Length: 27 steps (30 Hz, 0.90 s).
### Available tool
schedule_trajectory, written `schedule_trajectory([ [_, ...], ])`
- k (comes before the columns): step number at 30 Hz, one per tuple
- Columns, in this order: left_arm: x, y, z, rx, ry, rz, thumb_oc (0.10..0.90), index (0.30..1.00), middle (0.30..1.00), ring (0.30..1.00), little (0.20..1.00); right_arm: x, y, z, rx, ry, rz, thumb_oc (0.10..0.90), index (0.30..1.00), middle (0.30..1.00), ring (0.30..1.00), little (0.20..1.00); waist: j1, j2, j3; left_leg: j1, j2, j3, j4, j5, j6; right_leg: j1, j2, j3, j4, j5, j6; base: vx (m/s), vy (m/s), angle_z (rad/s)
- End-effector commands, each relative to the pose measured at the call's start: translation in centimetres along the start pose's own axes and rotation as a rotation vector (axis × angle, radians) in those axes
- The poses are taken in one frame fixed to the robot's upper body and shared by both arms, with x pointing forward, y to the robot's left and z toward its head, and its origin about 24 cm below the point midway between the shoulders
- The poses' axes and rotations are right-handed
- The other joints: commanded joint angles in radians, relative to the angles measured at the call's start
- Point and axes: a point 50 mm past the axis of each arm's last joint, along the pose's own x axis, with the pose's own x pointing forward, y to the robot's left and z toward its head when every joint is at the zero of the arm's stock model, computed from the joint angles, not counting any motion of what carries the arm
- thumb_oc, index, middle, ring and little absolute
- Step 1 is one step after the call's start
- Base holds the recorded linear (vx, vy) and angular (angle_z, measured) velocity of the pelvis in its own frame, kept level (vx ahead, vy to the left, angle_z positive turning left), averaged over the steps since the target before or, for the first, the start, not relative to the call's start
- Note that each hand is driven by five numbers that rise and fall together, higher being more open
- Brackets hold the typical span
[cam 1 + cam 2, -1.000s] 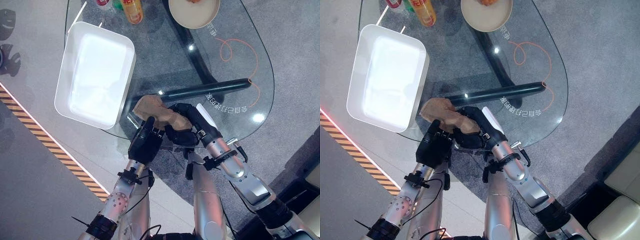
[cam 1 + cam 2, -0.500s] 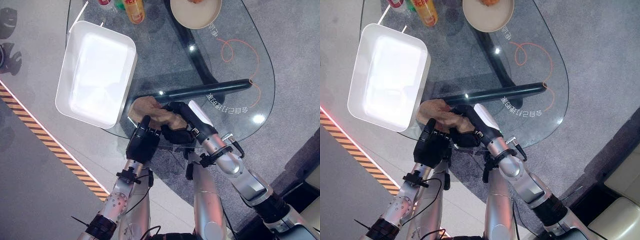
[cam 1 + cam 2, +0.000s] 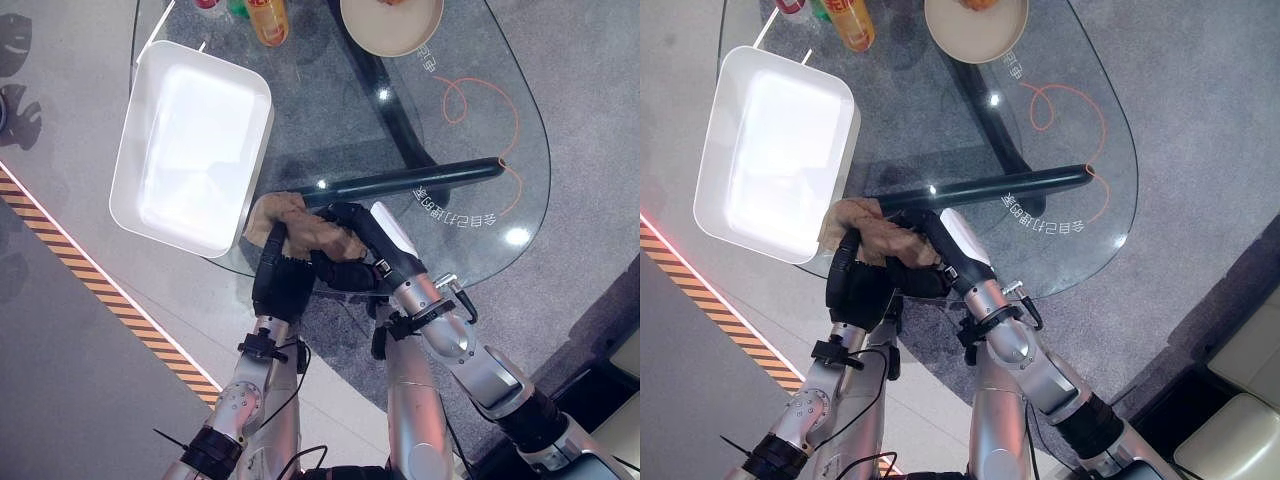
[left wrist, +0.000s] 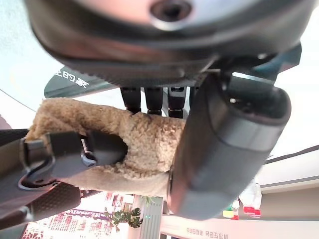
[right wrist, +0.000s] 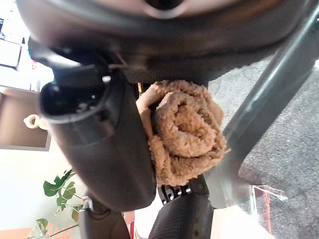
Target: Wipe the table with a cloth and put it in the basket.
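A tan fuzzy cloth [image 3: 297, 224] is bunched up at the glass table's [image 3: 330, 110] near edge, just off the white basket's [image 3: 266, 120] near right corner. My right hand [image 3: 352, 252] is curled round the cloth [image 5: 185, 130] from the right, its thumb [image 5: 99, 144] against the bundle. From below, my left hand [image 3: 282, 282] reaches up with its fingers on the cloth's left part. In the left wrist view the cloth [image 4: 147, 142] sits pinched between the thumb [image 4: 224, 149] and the fingers behind it. The basket is a shallow white rectangular bin with nothing in it.
An orange bottle [image 3: 264, 18] and a beige plate [image 3: 390, 22] stand at the table's far side. A dark bar [image 3: 420, 180] runs under the glass just beyond my hands. Yellow-black striped tape [image 3: 90, 280] crosses the floor at the left.
Both hands and the cloth have shifted left, closer to the basket's corner. My left hand has risen and closed its fingers on the cloth's left end.
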Motion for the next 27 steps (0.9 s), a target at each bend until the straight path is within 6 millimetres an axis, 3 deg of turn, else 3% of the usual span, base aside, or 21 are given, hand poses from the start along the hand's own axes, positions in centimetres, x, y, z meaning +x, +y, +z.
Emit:
schedule_trajectory([
  [1, 0.7, -6.1, -1.4, -0.119, 0.020, -0.378, 0.100, 0.300, 0.300, 0.300, 0.200, 0.0, -2.6, 2.2, 0.025, -0.120, -0.205, 0.100, 0.300, 0.300, 0.300, 0.200, 0.008, 0.003, -0.023, -0.028, -0.083, 0.068, 0.033, -0.012, 0.074, 0.056, 0.082, -0.013, -0.095, 0.052, -0.009, 0.00, 0.000, 0.00],
  [6, 0.7, -6.1, -1.4, -0.118, 0.017, -0.374, 0.100, 0.300, 0.300, 0.300, 0.200, 0.0, -2.9, 2.2, 0.027, -0.112, -0.239, 0.100, 0.300, 0.300, 0.300, 0.200, 0.007, 0.003, -0.023, -0.031, -0.081, 0.071, 0.035, -0.014, 0.075, 0.052, 0.081, -0.012, -0.092, 0.053, -0.008, 0.00, 0.000, 0.00],
  [8, 0.6, -6.0, -1.4, -0.117, 0.015, -0.374, 0.100, 0.300, 0.300, 0.300, 0.200, -0.1, -3.1, 2.2, 0.021, -0.111, -0.254, 0.800, 0.900, 0.900, 0.900, 0.900, 0.007, 0.002, -0.023, -0.029, -0.081, 0.072, 0.034, -0.015, 0.075, 0.054, 0.081, -0.012, -0.094, 0.053, -0.008, 0.00, 0.000, 0.00],
  [27, 0.3, -5.9, -0.9, -0.073, -0.021, -0.350, 0.100, 0.300, 0.300, 0.300, 0.200, -1.5, -7.5, 4.0, 0.019, -0.239, -0.620, 0.800, 0.900, 0.900, 0.900, 0.900, -0.009, -0.015, -0.023, -0.026, -0.067, 0.084, 0.040, -0.027, 0.077, 0.053, 0.093, 0.000, -0.085, 0.047, -0.005, 0.00, 0.000, 0.00],
])
